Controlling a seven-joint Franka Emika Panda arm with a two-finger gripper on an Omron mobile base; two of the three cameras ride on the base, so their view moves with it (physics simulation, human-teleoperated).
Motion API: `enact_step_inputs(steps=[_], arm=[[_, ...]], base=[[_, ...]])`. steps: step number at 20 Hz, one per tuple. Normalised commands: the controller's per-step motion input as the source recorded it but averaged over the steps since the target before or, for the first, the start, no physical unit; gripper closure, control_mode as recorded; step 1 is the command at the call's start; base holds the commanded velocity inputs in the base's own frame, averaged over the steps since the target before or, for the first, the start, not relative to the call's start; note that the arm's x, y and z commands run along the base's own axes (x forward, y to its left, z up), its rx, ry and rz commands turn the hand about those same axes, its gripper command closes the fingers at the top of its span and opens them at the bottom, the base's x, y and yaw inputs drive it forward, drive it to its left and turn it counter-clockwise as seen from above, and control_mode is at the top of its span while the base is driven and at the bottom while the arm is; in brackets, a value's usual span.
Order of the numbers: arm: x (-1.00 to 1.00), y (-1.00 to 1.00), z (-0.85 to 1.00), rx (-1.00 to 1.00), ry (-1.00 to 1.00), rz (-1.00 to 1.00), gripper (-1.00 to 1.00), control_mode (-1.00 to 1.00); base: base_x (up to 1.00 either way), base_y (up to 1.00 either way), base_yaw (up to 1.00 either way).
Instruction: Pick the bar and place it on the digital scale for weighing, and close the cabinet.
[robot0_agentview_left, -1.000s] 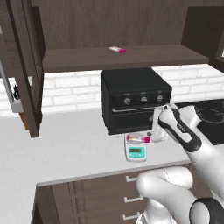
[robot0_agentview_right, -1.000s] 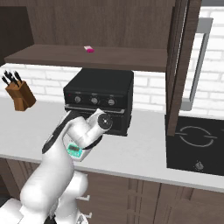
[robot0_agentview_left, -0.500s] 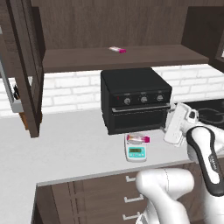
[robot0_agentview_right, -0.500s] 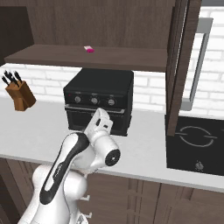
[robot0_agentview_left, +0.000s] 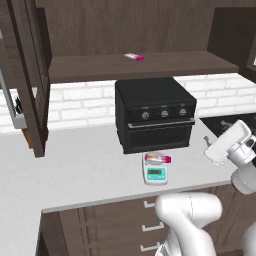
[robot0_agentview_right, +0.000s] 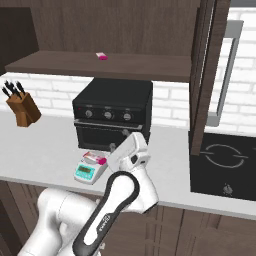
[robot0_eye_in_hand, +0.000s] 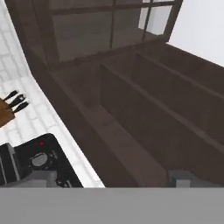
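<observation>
Now: bar (robot0_agentview_left: 158, 159) lies on digital scale (robot0_agentview_left: 155, 174) | cabinet (robot0_agentview_left: 31, 80) open | claw state unclear

No legible text, not even on the digital scale (robot0_agentview_left: 155, 174) display.

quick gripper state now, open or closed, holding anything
Gripper: open, holding nothing; the fingertips stand wide apart in the hand view. The bar already lies on the digital scale.
</observation>
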Motion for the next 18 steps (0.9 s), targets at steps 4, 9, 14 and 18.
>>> enact_step_inputs(steps=[4,9,14,18], arm=[[-0.11,-0.63,0.27,0.18,-0.33,-0.05,-1.00,-1.00],[-0.23,-0.78,0.35,0.18,-0.36,-0.06,-1.00,-1.00],[-0.34,-0.94,0.30,0.17,-0.22,-0.07,-1.00,-1.00],[-0.45,-0.93,0.21,0.10,-0.22,-0.09,-1.00,-1.00]], base=[[0.00,0.00,0.00],[0.00,0.00,0.00],[0.00,0.00,0.00],[0.00,0.00,0.00]])
